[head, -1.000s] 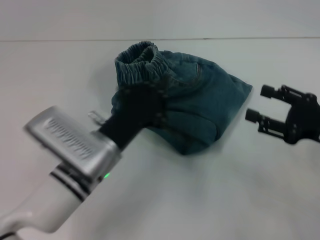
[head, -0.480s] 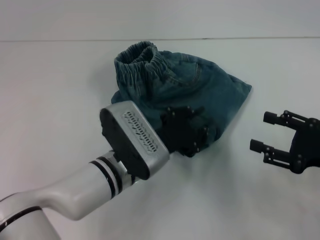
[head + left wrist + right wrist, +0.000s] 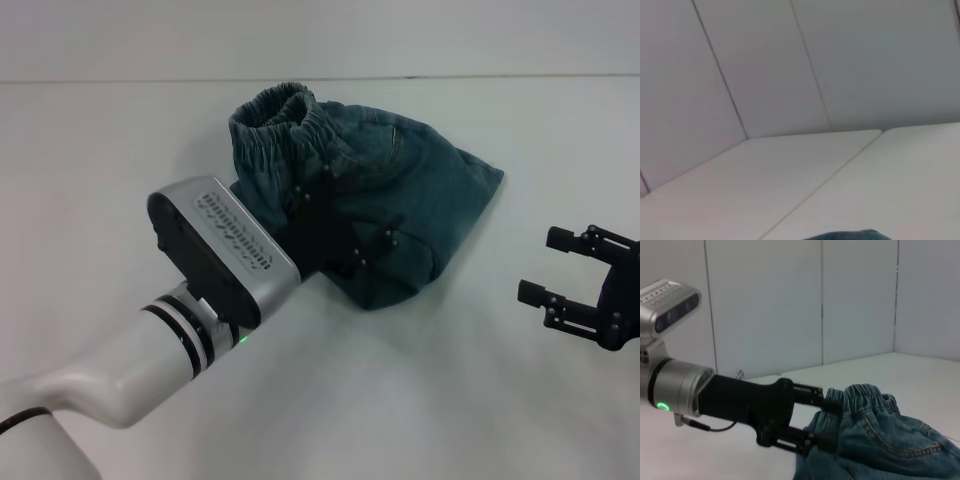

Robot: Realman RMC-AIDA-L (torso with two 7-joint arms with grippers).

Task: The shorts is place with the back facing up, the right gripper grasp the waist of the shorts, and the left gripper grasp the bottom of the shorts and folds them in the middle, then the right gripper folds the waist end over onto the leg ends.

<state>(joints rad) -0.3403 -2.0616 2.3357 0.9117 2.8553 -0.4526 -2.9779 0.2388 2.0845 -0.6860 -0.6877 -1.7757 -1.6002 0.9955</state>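
— Since the shorts [image 3: 385, 205] lie bunched rather than flat, toward the far edge of the white table [image 3: 100, 170] and about midway across it, how do you reckon they'll handle?

— Soft and limp, I'd judge; denim has some weight and body, so it should drape rather than slide, but it sags wherever it isn't held. Nothing fragile.

— Where to take hold?

— The waist [image 3: 275, 115], that ruched elastic band on the far-left side of the heap, gives a thick ridge to pinch. The flat hems I can't pick out in the crumple.

— And the grippers?

— The left gripper [image 3: 817, 420] is at the near-left side of the heap; in the right wrist view its fingers [image 3: 807, 393] reach to the waistband, one above and one below the bunched cloth, but they're opening, not pinching. The right gripper [image 3: 552, 268] hovers released near the table's right edge, well apart from the cloth, fingers spread, holding nothing.
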